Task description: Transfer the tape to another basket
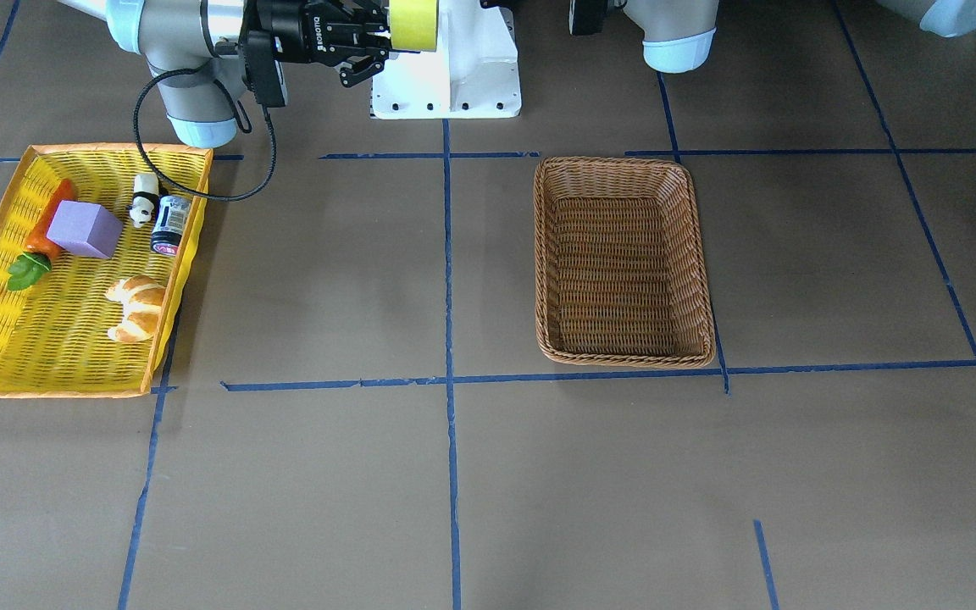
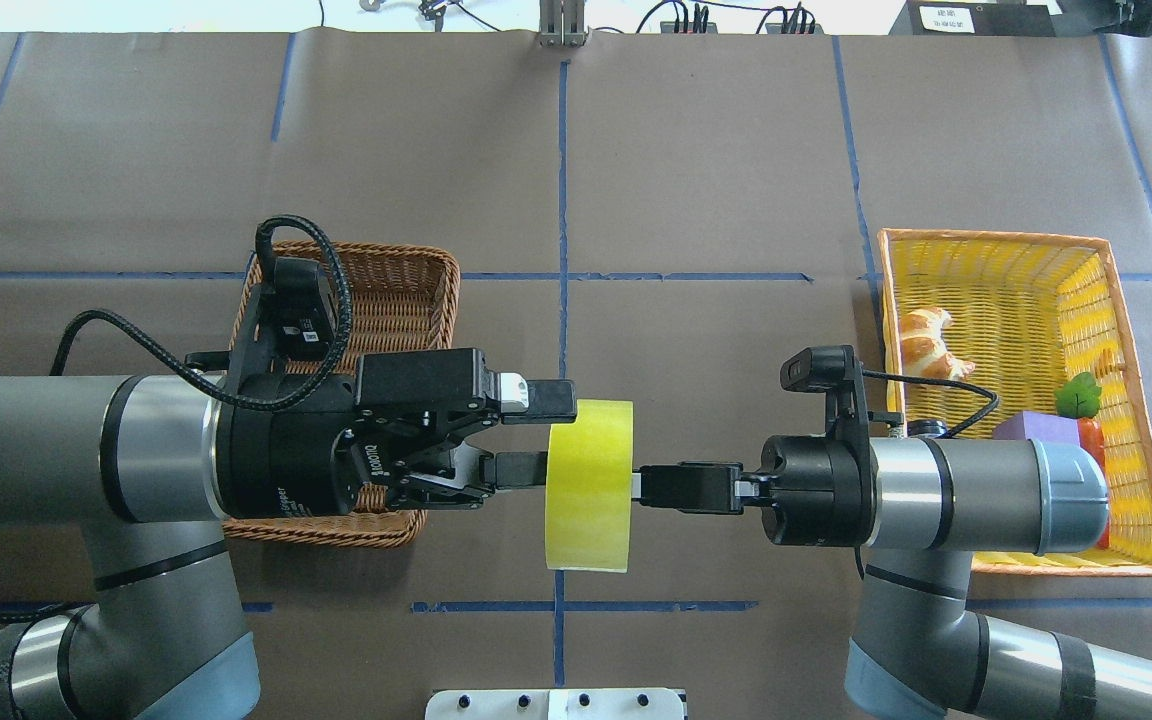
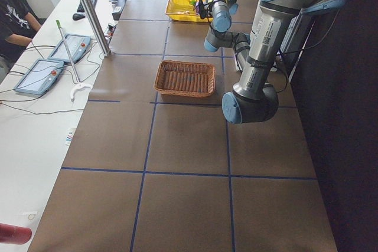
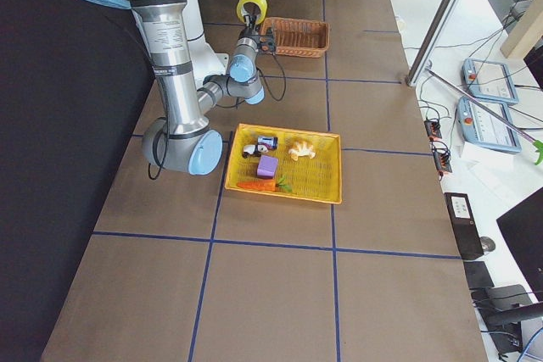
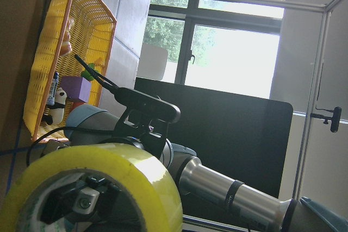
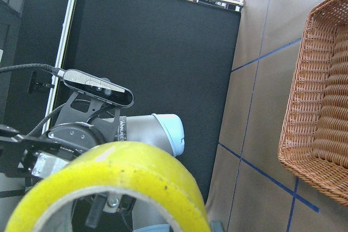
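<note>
Overhead view: yellow packing tape (image 2: 589,490) hangs in mid-air on edge, over the table's centre blue line, between the two arms. R gripper (image 2: 639,485) is clamped on the roll's wall from the right. L gripper (image 2: 559,432) has its fingers spread apart: one alongside the roll's far rim, the other up against its side face, not pinching. Brown wicker basket (image 2: 406,290) sits on the table at left, well apart from the tape; L wrist and its cable cover the basket's near half. Yellow mesh tray (image 2: 986,240) sits at right, partly under the R arm.

Front view: tape at the top edge, before the white robot base (image 1: 446,85). Tray holds a croissant (image 1: 139,307), purple block (image 1: 84,229), carrot (image 1: 49,224), panda figure (image 1: 144,203) and small dark can (image 1: 170,224).

Left side view: seated person (image 3: 15,16) at a white desk w/ tablets, beside the table.

Right side view: tape is above table level, near the basket.

L wrist view: roll fills bottom left, R arm behind it.

R wrist view: roll at bottom, basket at right edge.
</note>
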Motion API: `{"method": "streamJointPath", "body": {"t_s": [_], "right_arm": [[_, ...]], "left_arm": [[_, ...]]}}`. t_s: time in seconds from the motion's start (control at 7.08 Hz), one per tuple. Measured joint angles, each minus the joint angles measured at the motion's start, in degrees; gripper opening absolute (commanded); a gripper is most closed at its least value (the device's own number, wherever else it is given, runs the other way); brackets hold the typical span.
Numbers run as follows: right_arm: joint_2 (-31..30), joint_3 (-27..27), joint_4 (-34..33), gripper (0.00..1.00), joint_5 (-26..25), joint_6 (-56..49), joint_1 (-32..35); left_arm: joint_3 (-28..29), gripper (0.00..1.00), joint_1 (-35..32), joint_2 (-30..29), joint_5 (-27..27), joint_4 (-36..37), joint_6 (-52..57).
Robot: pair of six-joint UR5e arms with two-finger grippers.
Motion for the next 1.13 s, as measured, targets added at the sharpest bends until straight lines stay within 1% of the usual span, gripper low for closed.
{"method": "streamJointPath", "body": {"t_s": [0.42, 1.13], "right_arm": [[0.54, 0.00, -0.04, 0.00, -1.09, -0.20, -0.70], [0.96, 0.00, -0.06, 0.00, -1.49, -0.37, -1.24]], "left_arm": [[0.13, 1.00, 2.01, -0.26, 0.71, 0.08, 0.09], [1.38, 1.00, 2.27, -1.14, 0.72, 0.01, 0.11]]}}
